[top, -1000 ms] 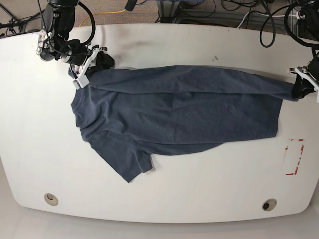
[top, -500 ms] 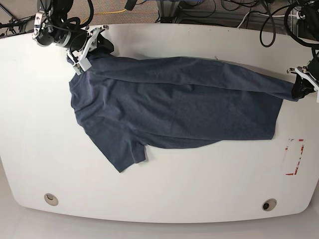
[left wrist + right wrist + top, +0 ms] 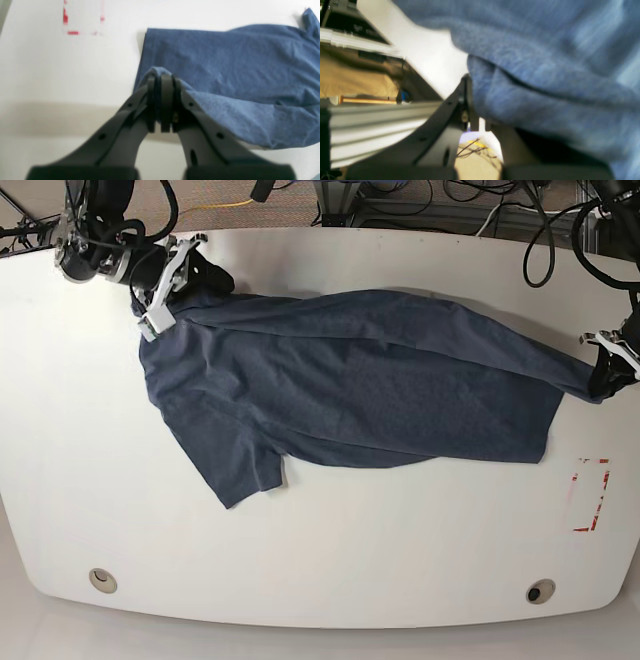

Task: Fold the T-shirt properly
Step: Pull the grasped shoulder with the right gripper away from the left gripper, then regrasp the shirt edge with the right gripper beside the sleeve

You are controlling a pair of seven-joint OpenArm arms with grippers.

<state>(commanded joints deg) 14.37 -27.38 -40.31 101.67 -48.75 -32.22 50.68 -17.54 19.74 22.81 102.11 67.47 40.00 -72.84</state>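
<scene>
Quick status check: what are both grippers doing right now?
Left gripper: closed, pinching the T-shirt at its corner.
Right gripper: closed on the T-shirt's far shoulder edge.

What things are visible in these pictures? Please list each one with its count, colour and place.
T-shirt: one, dark slate-blue, spread across the table's middle, one sleeve toward the near edge.
Table: one, white, fills the base view.
Red marks: one faded outline, on the table's right side in the base view.
Round holes: two, near the table's front corners.
Cables: several, black, plus one yellow, behind the table.
Right tool: one, white and black, shut on the T-shirt.
Left tool: one, dark, shut on the T-shirt's edge.
</scene>
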